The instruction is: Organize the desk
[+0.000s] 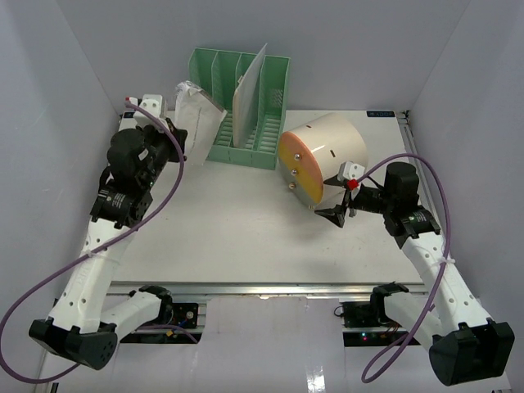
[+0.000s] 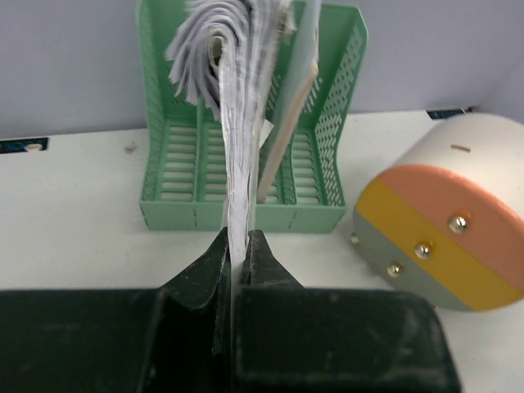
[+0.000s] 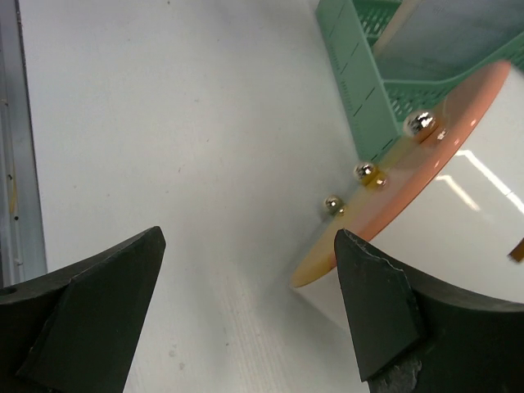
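The white desk (image 1: 237, 241) holds a green slotted file rack (image 1: 246, 131) at the back and a cream cylindrical drawer box (image 1: 327, 147) lying on its side, with its orange, yellow and grey face toward the front left. My left gripper (image 1: 178, 121) is shut on a bundle of white papers (image 1: 196, 105) and holds it upright just left of the rack. In the left wrist view the gripper (image 2: 237, 246) pinches the papers' (image 2: 237, 131) lower edge in front of the rack (image 2: 172, 164). My right gripper (image 1: 336, 214) is open and empty beside the box's front edge; it also shows in the right wrist view (image 3: 250, 239).
A grey-white folder (image 1: 250, 94) stands tilted in a middle slot of the rack. White walls enclose the desk on three sides. A metal rail (image 1: 270, 288) runs along the front edge. The box (image 3: 458, 205) lies close to my right gripper's right finger.
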You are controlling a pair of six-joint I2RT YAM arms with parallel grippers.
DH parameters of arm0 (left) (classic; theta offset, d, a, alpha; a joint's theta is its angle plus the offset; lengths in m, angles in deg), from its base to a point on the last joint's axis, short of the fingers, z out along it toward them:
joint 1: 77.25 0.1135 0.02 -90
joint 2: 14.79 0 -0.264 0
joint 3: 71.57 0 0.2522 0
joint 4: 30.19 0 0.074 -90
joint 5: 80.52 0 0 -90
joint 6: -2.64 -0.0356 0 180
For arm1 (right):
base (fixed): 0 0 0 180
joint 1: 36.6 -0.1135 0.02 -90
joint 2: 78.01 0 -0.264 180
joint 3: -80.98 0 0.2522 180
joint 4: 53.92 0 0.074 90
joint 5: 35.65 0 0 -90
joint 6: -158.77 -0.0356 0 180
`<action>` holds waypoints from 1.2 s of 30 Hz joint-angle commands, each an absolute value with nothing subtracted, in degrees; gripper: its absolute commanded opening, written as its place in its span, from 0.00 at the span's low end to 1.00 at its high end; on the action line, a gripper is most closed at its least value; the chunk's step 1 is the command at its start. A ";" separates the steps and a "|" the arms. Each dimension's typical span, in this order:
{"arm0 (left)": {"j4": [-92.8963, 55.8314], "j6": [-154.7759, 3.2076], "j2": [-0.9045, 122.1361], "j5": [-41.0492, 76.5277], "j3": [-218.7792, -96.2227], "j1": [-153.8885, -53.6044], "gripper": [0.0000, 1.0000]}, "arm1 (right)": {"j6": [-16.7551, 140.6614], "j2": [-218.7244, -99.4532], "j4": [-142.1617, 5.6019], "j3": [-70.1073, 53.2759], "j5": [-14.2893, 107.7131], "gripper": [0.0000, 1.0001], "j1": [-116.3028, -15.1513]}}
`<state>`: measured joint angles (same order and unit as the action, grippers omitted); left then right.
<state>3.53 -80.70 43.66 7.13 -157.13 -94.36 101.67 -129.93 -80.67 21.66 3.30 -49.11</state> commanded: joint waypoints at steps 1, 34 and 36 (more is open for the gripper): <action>5.06 -80.62 47.67 -0.89 -167.19 -94.56 0.00 | 98.05 -128.12 -73.12 24.79 0.49 0.90 -47.81; -1.53 -83.14 81.42 -0.72 -193.01 -94.11 0.00 | 99.00 -127.49 -70.32 29.86 1.00 0.90 -46.44; -2.40 -83.15 79.87 -0.89 -191.67 -93.42 0.00 | 99.00 -127.49 -70.25 30.02 1.00 0.90 -46.37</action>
<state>4.92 -81.78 87.41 3.10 -192.36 -94.57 98.96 -127.29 -73.01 29.55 1.69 -46.73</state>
